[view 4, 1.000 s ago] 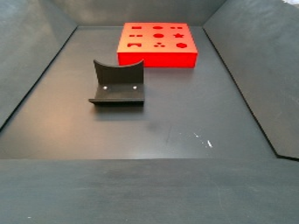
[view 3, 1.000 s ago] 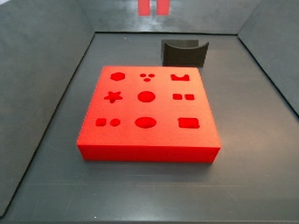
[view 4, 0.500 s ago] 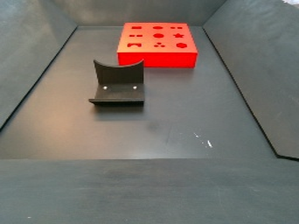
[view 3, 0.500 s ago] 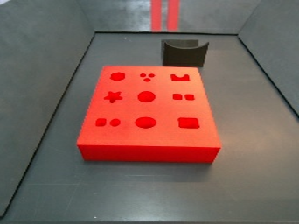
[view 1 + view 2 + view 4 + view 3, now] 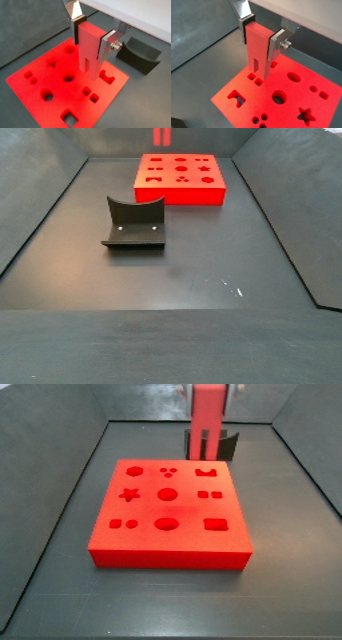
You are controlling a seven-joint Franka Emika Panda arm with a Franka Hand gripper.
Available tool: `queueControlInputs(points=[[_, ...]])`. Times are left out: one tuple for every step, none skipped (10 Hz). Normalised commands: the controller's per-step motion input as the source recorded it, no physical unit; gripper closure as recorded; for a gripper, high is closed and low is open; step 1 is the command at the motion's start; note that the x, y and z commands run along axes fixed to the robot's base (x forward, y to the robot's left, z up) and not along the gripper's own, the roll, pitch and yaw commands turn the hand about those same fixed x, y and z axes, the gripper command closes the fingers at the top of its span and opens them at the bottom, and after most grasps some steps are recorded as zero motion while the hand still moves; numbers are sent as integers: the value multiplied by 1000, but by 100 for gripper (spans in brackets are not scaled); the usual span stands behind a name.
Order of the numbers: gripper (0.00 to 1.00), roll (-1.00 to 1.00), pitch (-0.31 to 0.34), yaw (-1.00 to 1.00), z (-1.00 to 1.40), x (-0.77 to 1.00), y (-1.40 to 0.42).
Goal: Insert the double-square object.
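Note:
The double-square object (image 5: 90,52) is a long slim red peg with a slot up its lower end. It hangs upright between my gripper's (image 5: 93,34) silver fingers (image 5: 109,42), which are shut on its upper part; both wrist views show this (image 5: 259,52). Its lower end is above the big red block with shaped holes (image 5: 281,95), near a pair of small square holes (image 5: 255,79). In a side view the peg (image 5: 207,424) hangs down from the top edge over the block's (image 5: 167,509) far side. In the side view from the opposite end only its tip (image 5: 160,136) shows.
The dark grey curved holder (image 5: 134,223) stands on the dark floor apart from the block (image 5: 181,178). It is partly hidden behind the peg in a side view (image 5: 231,446) and shows in a wrist view (image 5: 141,55). Grey walls enclose the floor.
The peg has come down into the side views: only its tip showed at the top edge before, and now it hangs low over the block's far side.

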Motion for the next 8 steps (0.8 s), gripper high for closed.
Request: queueControlInputs(points=[[100,221,193,303,-554,646,-151],[100,151,204,386,-546,614,-109],[100,73,159,349,-480,663,-129],[100,44,79,109,-337,474,-154],[100,54,100,0,-294,389,-100],[100,21,114,-57,-240,189,-34],[100,23,124,-214,-186,37,0],[100,20,177,-303,-146,-71,26]])
